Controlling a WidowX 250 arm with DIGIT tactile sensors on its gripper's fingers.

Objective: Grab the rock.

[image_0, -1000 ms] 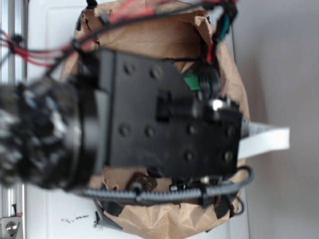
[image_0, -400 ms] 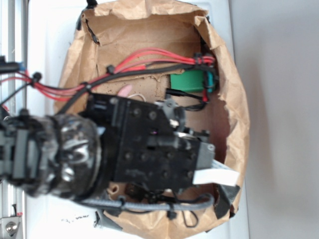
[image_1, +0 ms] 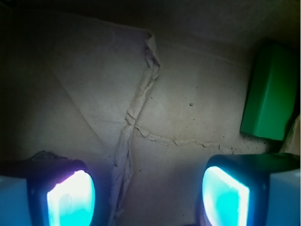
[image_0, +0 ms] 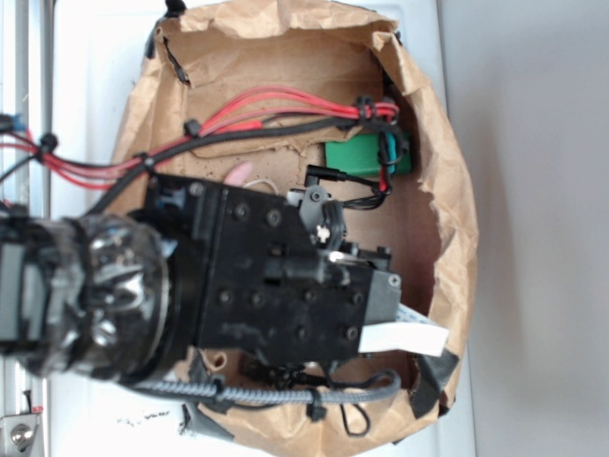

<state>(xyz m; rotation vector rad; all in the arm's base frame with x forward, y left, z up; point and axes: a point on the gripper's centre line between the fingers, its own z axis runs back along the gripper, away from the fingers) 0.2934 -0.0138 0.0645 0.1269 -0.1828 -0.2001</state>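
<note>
In the wrist view my gripper point(image_1: 148, 193) is open, its two glowing cyan pads point(image_1: 70, 197) wide apart over bare crumpled paper. A dark rough lump, the rock point(image_1: 44, 156), peeks out just behind the left finger, outside the gap, mostly hidden. Nothing lies between the fingers. In the exterior view the arm's black wrist block point(image_0: 285, 286) covers the fingers, and I cannot make out the rock for certain there.
The brown paper-lined container point(image_0: 447, 209) walls in the work area. A green rectangular block point(image_0: 357, 154) point(image_1: 270, 94) lies at the far right wall. A bit of pink plush point(image_0: 238, 173) shows behind the arm. Red and black cables point(image_0: 276, 109) hang across the container.
The arm has dropped lower into the container and turned, uncovering the green block. It has slowed and only crept left in the last half second.
</note>
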